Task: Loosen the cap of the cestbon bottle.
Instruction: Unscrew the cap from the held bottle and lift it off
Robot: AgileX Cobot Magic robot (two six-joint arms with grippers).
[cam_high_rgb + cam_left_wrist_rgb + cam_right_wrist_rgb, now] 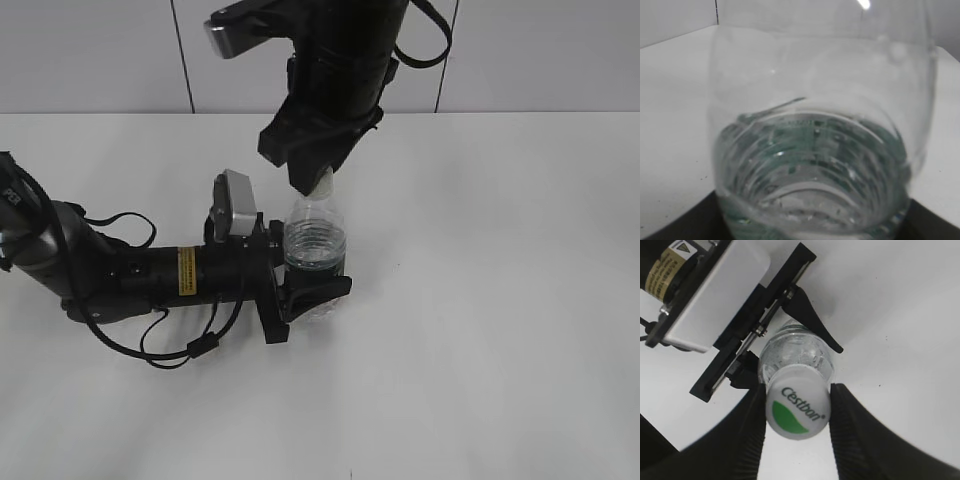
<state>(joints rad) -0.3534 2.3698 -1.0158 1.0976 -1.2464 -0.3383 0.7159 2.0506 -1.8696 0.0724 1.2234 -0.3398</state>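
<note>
White surface (500,330) and pale wall panels frame two robot arms at work on the bottle (315,245), which stands upright. Left gripper (312,292), reaching in sideways, has its jaws clamped around the bottle's lower body. Right gripper (797,412), coming from above, has its jaws pressed against either side of the cap (798,408), marked "C'estbon".

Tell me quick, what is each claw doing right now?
Left gripper: jaws shut on the cestbon bottle, holding its body upright.
Right gripper: jaws shut on the cap from above.
</note>
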